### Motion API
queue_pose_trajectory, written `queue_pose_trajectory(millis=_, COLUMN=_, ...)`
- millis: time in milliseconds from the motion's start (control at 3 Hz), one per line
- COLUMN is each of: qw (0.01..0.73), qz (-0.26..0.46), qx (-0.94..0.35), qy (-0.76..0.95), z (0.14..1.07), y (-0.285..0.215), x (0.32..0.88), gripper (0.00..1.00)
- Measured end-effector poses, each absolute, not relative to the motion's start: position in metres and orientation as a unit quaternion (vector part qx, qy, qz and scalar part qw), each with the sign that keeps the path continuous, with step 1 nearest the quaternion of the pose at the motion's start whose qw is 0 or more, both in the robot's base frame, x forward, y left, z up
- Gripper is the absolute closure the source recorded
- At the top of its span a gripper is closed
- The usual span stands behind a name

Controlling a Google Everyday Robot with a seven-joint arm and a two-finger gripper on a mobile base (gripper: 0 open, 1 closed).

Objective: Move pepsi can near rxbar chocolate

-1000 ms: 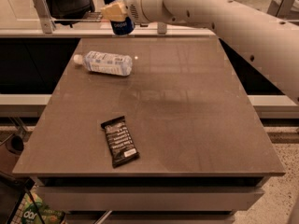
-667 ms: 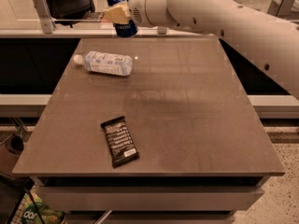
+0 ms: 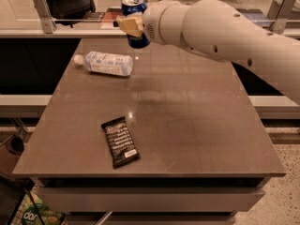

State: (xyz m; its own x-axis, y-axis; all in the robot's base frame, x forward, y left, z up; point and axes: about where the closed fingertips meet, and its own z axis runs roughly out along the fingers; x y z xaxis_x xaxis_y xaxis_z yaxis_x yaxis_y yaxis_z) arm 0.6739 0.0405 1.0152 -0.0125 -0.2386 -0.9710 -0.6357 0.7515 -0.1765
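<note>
My gripper [image 3: 133,25] is at the far edge of the table, shut on the blue pepsi can [image 3: 134,6], which it holds upright in the air above the table top. The can's silver top and blue side show above and below the tan finger pad [image 3: 130,24]. The rxbar chocolate [image 3: 120,141], a flat black wrapper with white text, lies near the front left of the brown table [image 3: 197,121], far from the can.
A clear plastic bottle [image 3: 105,63] with a white cap lies on its side at the back left of the table. My white arm [image 3: 220,34] reaches in from the right over the back of the table. A glass rail runs behind the table.
The gripper with the can has shifted right along the table's far edge. The bar and the bottle have not moved.
</note>
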Motion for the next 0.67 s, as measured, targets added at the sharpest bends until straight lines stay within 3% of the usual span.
queue_pose_trajectory(millis=667, qw=0.638, qz=0.136, qx=-0.27, qy=0.708, z=1.001, y=0.012, x=0.628, gripper=1.0)
